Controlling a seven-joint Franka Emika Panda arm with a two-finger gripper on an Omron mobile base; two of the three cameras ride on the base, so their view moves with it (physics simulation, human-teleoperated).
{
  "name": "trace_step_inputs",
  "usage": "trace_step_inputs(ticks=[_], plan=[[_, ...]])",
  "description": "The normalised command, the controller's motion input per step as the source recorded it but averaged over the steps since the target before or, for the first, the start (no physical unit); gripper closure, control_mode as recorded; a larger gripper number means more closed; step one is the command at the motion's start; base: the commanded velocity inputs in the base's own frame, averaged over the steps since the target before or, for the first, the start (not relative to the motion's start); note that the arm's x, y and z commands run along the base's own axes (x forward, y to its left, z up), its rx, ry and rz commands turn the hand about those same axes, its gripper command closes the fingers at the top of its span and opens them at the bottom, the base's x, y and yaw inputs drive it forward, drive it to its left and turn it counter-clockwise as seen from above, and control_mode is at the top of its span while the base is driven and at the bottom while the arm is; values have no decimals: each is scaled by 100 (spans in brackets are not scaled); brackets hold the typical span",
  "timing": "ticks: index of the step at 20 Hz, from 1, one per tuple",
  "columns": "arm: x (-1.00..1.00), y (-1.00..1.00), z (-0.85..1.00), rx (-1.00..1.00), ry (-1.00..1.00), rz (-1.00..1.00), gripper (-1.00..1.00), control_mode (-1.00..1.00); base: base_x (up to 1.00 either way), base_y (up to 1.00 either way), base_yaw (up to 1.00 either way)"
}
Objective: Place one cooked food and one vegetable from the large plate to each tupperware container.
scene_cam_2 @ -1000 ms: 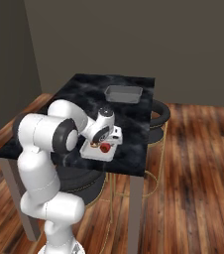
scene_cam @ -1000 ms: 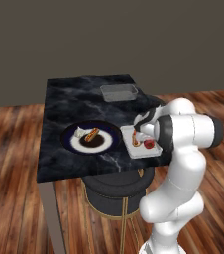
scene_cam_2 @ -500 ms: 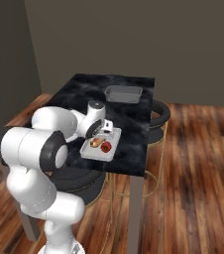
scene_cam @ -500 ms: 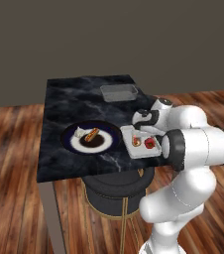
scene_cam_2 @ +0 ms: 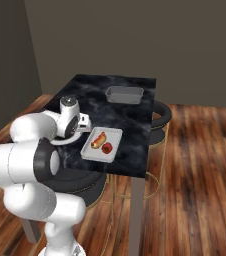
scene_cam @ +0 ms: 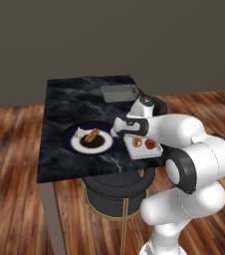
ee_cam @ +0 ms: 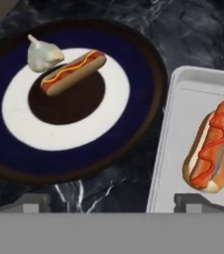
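Note:
The large plate (ee_cam: 148,69) (scene_cam: 67,142) carries a hot dog (ee_cam: 73,72) (scene_cam: 92,135) and a pale garlic bulb (ee_cam: 42,53) (scene_cam: 79,132). Right beside it lies the pale tupperware container (ee_cam: 183,99) (scene_cam: 143,153) (scene_cam_2: 116,134), holding a second hot dog (ee_cam: 213,146) (scene_cam_2: 99,139) and a red tomato (scene_cam: 150,144) (scene_cam_2: 107,148). The darker tupperware container (scene_cam: 118,92) (scene_cam_2: 124,94) sits at the table's far end with nothing in it. My gripper (ee_cam: 111,203) (scene_cam: 118,133) hovers open over the gap between plate and pale container, with nothing between its fingers.
Everything rests on a black marble table (scene_cam: 69,99). A round dark stool (scene_cam: 114,189) stands under its near edge. Wooden floor surrounds the table, and my own arm hides most of the plate in the right base view.
The hand has swung from above the pale container left toward the plate. Its jaws have spread slightly wider. The food on the plate has stayed put.

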Motion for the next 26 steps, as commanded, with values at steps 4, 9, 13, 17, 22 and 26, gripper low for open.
trace_step_inputs(ticks=[4,9,13,17,22,26], plan=[[8,55,10,0,0,0,-100,-100,0,0,0],[33,41,0,0,3,-2,-100,-100,0,0,0],[4,21,0,11,1,-25,-100,-100,0,0,0],[2,34,0,15,0,-46,-100,-100,0,0,0],[4,1,0,27,4,-39,-100,-100,0,0,0],[17,0,0,31,14,-24,-100,-100,0,0,0]])
